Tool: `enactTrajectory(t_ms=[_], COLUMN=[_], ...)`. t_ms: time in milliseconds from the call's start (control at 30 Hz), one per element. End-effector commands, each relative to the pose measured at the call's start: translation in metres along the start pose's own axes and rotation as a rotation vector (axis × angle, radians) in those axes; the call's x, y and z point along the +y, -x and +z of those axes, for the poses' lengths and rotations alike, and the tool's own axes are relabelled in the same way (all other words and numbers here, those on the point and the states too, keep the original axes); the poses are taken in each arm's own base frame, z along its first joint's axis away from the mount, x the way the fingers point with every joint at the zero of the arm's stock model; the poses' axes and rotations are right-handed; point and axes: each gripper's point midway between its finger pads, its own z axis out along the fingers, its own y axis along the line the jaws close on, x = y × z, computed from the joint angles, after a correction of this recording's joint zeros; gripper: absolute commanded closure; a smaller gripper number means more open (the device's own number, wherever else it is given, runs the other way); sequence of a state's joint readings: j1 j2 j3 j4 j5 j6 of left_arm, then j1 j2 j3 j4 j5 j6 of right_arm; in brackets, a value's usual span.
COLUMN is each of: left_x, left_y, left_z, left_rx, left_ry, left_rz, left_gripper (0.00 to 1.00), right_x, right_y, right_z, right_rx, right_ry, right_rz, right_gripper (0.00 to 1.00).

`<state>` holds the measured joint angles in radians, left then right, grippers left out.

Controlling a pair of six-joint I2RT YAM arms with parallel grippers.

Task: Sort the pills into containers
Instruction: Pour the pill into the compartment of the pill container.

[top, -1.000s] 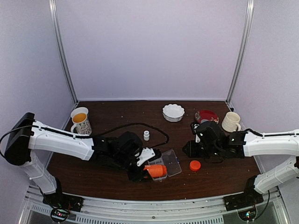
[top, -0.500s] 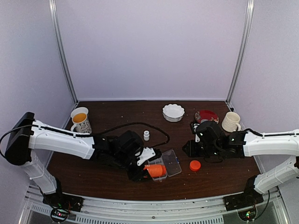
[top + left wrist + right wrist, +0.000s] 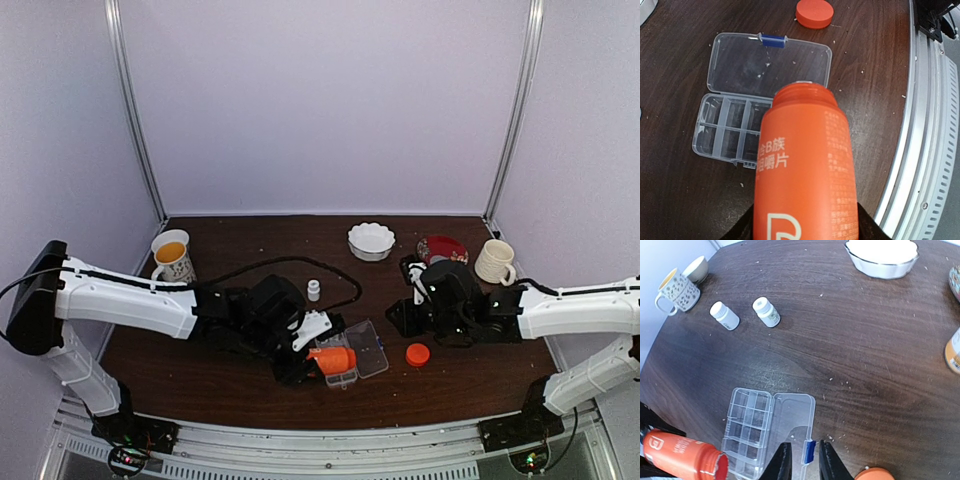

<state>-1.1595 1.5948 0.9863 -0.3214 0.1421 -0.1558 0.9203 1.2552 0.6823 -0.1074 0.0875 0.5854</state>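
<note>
The pills cannot be made out; only pale specks are seen on the lid and the table. The box, clear plastic, is laid open and flat near the middle of the table's near edge, its cells on the left-arm side, lid beside them. Some cells are hidden under the orange bottle, which is held tilted, open mouth over the cells by the hinge. The left gripper is clamped on the bottle's base; its fingers are cut off at the wrist view's lower edge. The right gripper is seen off the box's right side, fingers narrowly apart on nothing; the blue latch is framed between them. The orange cap lies just right of the box. A metal rail borders the near edge. Open wood-grain surface is seen behind the box, up to two white bottles.
</note>
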Motion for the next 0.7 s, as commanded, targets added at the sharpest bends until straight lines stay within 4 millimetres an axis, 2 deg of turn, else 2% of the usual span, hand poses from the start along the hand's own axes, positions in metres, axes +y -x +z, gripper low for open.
enactTrajectory(t_ms=[0,167,300,367,467,667], left_x=[-0.004,-0.004,-0.004,-0.005,-0.006,-0.007], left_y=[0.016,0.017,0.014,0.012,0.01,0.013], left_z=[-0.007,-0.005,-0.006,-0.006,-0.006,-0.003], left_rx=[-0.063,-0.057,-0.054,-0.051,-0.049,-0.024], left_ry=[-0.008,-0.011,-0.014,-0.017,-0.021,-0.029], left_rz=[0.006,-0.012,-0.019,-0.021,-0.024,-0.016], left_gripper=[1.0,1.0,1.0,1.0,1.0,1.0], right_x=[0.003,0.005,0.003,0.008,-0.003,-0.004], right_y=[0.017,0.037,0.043,0.048,0.053,0.053], right_z=[0.003,0.0,-0.005,-0.014,-0.025,-0.013], right_rx=[-0.104,-0.21,-0.328,-0.351,-0.398,-0.345], right_ry=[0.019,0.001,0.022,0.051,0.01,-0.029], right_rz=[-0.157,-0.269,-0.255,-0.268,-0.25,-0.26], right_gripper=[0.8,0.79,0.79,0.78,0.76,0.75])
